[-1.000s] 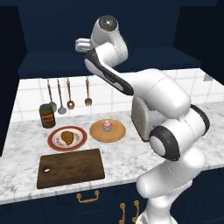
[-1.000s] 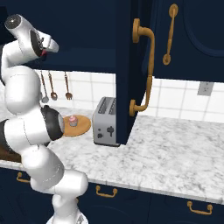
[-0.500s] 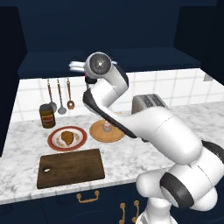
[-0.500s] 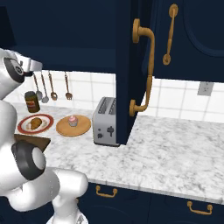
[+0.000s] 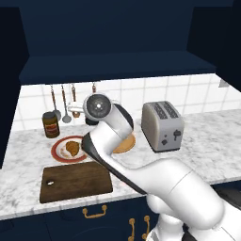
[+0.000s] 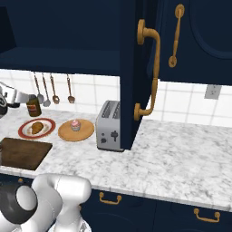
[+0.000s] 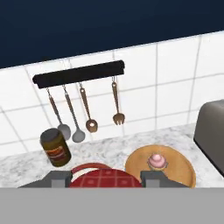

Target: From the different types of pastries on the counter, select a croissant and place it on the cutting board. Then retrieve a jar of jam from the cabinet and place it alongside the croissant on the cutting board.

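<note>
Nearby, toaster (image 5: pixel 163 125) beside cupcake (image 6: pixel 75 125)

In the left base view the arm (image 5: pixel 113 141) covers most of the wooden plate (image 5: pixel 126 142) and all of the cupcake. In the hand view we see the toaster (image 7: pixel 211 133) cut by the right edge and the red plate (image 7: pixel 105 177) cut at the bottom, croissant hidden

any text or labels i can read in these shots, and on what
No text can be read here.
Brown jar: its orange label is too blurred to read.
Toaster: small dark marks on its front, no legible signs.
Nothing printed shows on the cutting board or the plates.
</note>
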Motion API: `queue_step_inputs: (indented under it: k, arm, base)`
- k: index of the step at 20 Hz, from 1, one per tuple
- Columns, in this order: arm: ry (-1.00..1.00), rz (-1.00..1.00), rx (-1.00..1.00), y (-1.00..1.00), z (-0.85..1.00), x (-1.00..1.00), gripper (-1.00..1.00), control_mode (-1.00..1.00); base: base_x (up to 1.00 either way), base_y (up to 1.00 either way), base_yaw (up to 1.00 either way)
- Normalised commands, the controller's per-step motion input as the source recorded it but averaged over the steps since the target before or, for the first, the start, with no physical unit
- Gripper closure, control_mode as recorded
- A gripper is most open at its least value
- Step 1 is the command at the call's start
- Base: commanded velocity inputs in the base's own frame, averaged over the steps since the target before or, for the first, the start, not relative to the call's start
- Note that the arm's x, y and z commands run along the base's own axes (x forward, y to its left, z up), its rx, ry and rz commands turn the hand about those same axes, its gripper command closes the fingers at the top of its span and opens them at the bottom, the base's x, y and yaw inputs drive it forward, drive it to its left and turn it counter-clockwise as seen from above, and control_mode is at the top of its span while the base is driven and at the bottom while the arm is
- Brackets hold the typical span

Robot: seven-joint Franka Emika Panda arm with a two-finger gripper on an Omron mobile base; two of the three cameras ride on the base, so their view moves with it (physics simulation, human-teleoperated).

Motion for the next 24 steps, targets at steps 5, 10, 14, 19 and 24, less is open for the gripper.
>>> queue_step_inputs:
  k: [5,10,14,19,24]
  arm:
    - [0.34,0.0,0.0,0.43,-0.93,-0.97,1.0,-1.0]
    - [0.3,0.0,0.05,0.28,-0.45,-0.16,1.0,-1.0]
    - [0.26,-0.01,0.0,0.0,-0.17,0.4,1.0,-1.0]
    - [-0.03,0.0,0.0,0.4,-0.21,-0.61,1.0,-1.0]
    - [-0.13,0.0,-0.06,0.11,-0.62,-0.81,1.0,-1.0]
  base:
    - [0.0,0.0,0.0]
    - [0.0,0.0,0.0]
    - [0.0,0.0,0.0]
    - [0.0,0.0,0.0]
    - [0.0,0.0,0.0]
